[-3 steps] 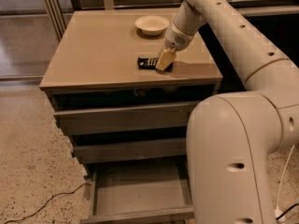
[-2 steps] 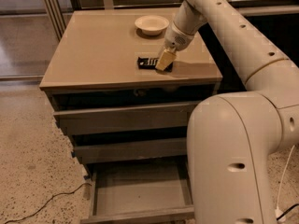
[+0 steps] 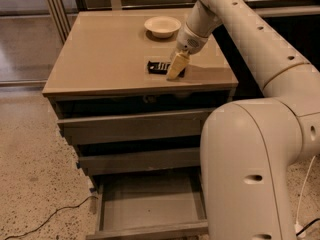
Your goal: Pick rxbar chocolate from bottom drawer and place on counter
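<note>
The rxbar chocolate point(image 3: 158, 67), a flat black bar with white lettering, lies on the tan counter point(image 3: 105, 54) near its front right. My gripper point(image 3: 176, 70) reaches down from the upper right, and its tip sits on the bar's right end, hiding that end. The bottom drawer point(image 3: 150, 204) is pulled out below the two grey drawers above it, and its tray shows nothing inside.
A white bowl point(image 3: 162, 26) stands at the back of the counter, behind the gripper. My arm's large white body point(image 3: 250, 174) fills the lower right and covers the drawers' right side. A dark cable point(image 3: 45, 219) lies on the speckled floor at the left.
</note>
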Motion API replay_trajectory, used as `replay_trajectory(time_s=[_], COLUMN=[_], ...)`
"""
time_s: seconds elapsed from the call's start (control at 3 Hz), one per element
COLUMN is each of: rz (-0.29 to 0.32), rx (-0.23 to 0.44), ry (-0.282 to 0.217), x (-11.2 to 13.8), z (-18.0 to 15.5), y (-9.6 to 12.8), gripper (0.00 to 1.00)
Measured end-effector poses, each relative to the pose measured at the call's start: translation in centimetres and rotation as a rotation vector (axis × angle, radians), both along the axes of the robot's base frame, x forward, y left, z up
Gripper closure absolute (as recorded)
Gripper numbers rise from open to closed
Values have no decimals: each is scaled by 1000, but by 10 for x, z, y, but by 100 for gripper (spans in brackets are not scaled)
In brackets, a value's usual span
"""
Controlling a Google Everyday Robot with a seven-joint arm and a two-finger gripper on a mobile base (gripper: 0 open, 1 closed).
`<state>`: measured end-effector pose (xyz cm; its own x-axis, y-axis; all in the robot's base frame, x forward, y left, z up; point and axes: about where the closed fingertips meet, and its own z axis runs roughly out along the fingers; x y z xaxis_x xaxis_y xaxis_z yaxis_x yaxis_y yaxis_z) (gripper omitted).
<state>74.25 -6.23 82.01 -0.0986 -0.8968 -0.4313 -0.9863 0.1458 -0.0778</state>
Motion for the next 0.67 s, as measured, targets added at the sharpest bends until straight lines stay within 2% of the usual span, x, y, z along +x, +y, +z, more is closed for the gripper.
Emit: replay_trajectory(time_s=[0.67], rz=[0], rx=[0], ry=[0], x=[0], z=[0], y=[0], gripper=[0])
